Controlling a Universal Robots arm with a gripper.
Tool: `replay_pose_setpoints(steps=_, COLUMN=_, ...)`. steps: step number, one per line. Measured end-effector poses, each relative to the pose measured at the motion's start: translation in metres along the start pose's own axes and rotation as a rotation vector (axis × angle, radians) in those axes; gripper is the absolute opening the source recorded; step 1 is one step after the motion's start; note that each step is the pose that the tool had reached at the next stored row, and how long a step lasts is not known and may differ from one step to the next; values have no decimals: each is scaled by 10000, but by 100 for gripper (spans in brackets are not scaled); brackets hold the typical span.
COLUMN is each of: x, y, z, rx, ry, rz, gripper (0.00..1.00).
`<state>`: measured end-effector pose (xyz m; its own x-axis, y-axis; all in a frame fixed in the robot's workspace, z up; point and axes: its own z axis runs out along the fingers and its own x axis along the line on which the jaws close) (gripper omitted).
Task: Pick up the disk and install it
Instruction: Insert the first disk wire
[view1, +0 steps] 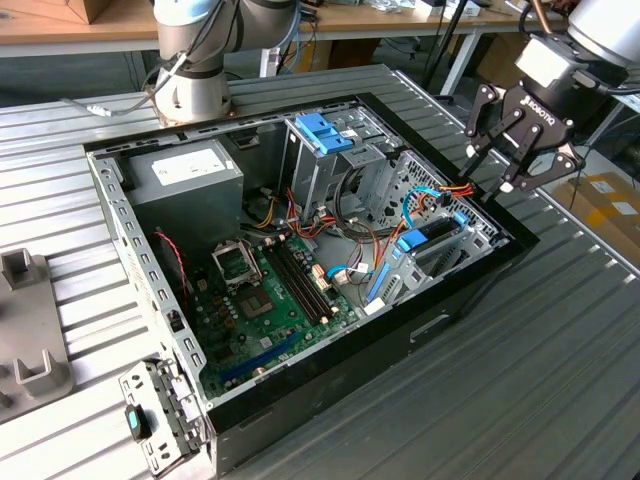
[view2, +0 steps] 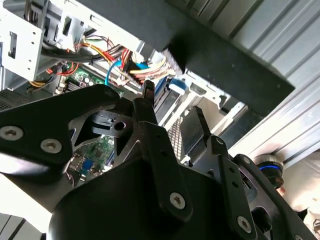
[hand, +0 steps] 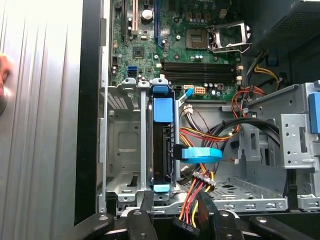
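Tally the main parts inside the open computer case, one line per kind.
Power supply box: 1
Motherboard: 1
Processor socket: 1
Disk with blue rails, on edge in its bay: 1
Blue bracket atop the tall cage: 1
Total: 5

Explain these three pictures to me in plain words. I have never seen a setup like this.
The machine is a robot arm whose base stands on a ribbed metal table. At its end is a black gripper, a two-fingered claw, here open and holding nothing. One picture comes from a camera off the arm; the other two come from cameras riding near its wrist. On the table lies an open computer case, its green circuit board and grey power box exposed. The gripper hangs above the case's edge at the exterior view's right. Near it the disk, edged with blue plastic, stands on edge in a metal bay.
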<state>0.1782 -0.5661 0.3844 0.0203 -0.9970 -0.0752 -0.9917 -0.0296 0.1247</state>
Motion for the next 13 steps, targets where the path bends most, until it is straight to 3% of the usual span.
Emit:
replay_pose_setpoints(steps=6, x=-19, y=-104, z=49, rx=-10, ry=12, rz=-85, gripper=48)
replay_pose_setpoints(steps=13, x=-16, y=-144, z=134, rx=-21, ry=31, rz=-237, gripper=48)
